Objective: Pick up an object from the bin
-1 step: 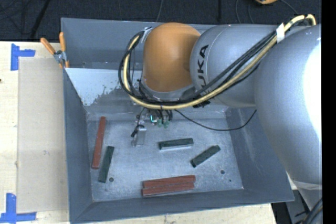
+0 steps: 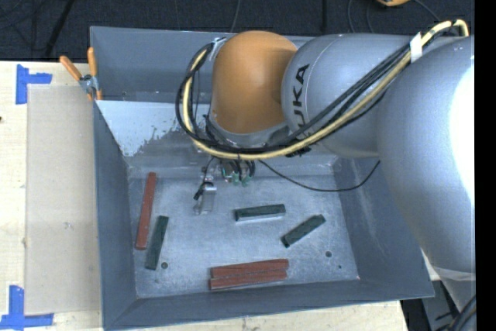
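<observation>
Farthest left, a long red-brown bar (image 2: 145, 211) lies flat on the floor of the grey bin (image 2: 110, 236), running roughly along the left wall. Just beside its lower half is a shorter dark green bar (image 2: 156, 242), tilted much the same way. I cannot tell whether the two touch. Being that close, they would crowd me if I went for either one.

Next come my jaws, pointing down at a bare patch of floor between that pair and the middle of the bin. Nothing shows between them, and I cannot tell whether they are apart or together. They are low, though I can't say whether they touch the metal.

Toward the front wall two more red-brown bars lie crosswise, side by side, well apart from the others. Just right of my jaws lies a grey-green bar (image 2: 260, 212), almost level in the view, and it is the piece nearest to me. Further right a dark green bar (image 2: 302, 230) sits at a slant. These last two each have bare floor around them, so I judge them the easier picks, taken across the narrow width.

My arm (image 2: 434, 159) comes in from the right, its thick grey link crossing the bin's back corner. The orange cover (image 2: 248, 81) rides over my wrist with cables (image 2: 190, 120) looped about it, and the wrist is bent steeply downward.
</observation>
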